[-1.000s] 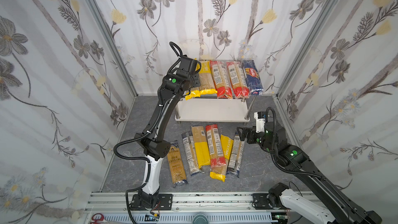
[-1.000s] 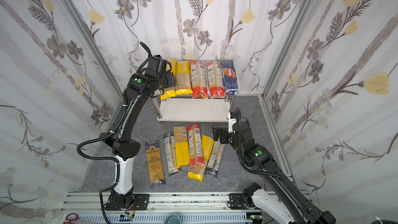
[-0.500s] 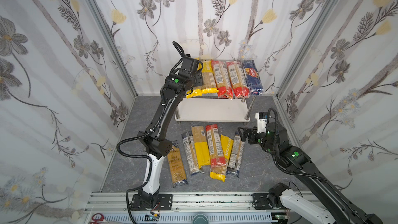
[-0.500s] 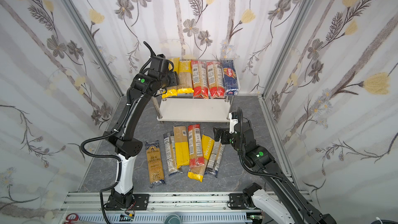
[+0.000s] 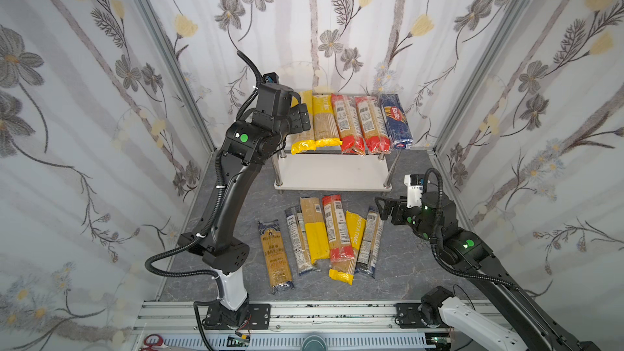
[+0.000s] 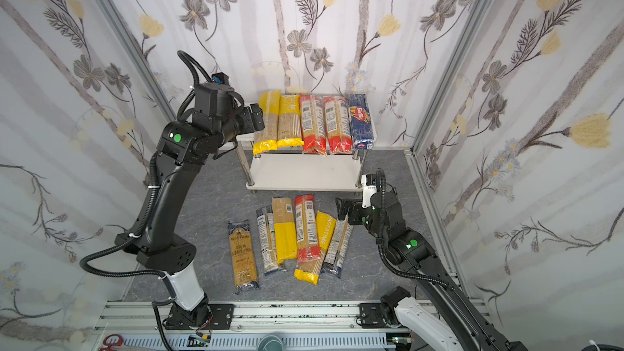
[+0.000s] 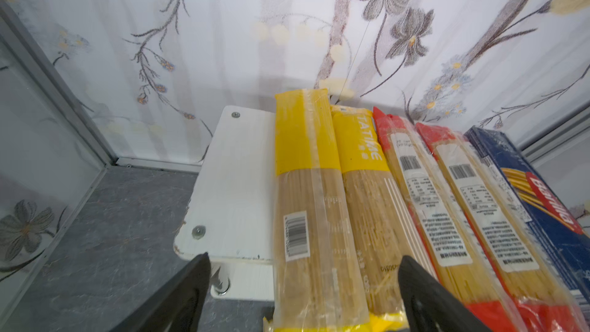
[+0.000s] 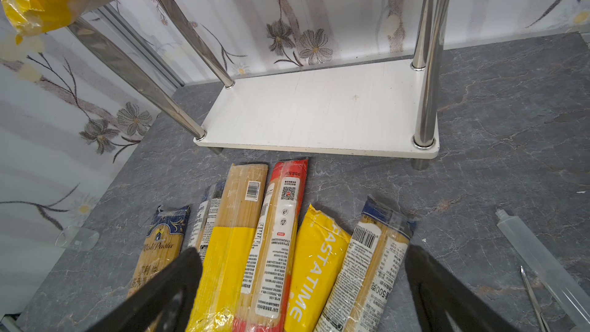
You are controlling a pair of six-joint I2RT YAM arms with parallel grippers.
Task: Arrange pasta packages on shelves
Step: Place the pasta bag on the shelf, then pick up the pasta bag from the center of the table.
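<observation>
Across both top views I see a grey, stone-patterned worktop (image 5: 398, 275) boxed in by floral walls (image 5: 101, 130), with a metal rail (image 5: 320, 312) along the near edge. The shelves (image 5: 331, 173) stand at the back. Five pasta packages (image 5: 341, 123) lie side by side on the upper tier, and six more sit in a loose row on the worktop in front, some overlapping. My left claw (image 5: 305, 119) is raised to the left end of the upper tier, just beside the outermost yellow-ended pack (image 5: 304, 130). My right claw (image 5: 381, 209) hangs low at the right end of the row on the worktop; in a top view (image 6: 341, 209) it reads the same.

From the left wrist, the left claw (image 7: 303, 257) is spread wide. Its black fingers (image 7: 191, 289) sit either side of the near end of the yellow-ended pack, which rests flat on the white top board (image 7: 230, 170). I see a gap on the bare-board side, while the other finger overlaps the neighbouring pack in the picture. Nothing is clamped. The dark-blue Barilla pack (image 7: 542, 202) lies at the far end of that row.

From the right wrist, the right claw (image 8: 303, 250) is also spread wide and holds nothing. It hovers above the packs on the worktop, with the white lower board (image 8: 319, 113) and its shiny legs (image 8: 427, 75) beyond. A clear syringe (image 8: 536, 260) lies on the worktop off to one side of the packs
</observation>
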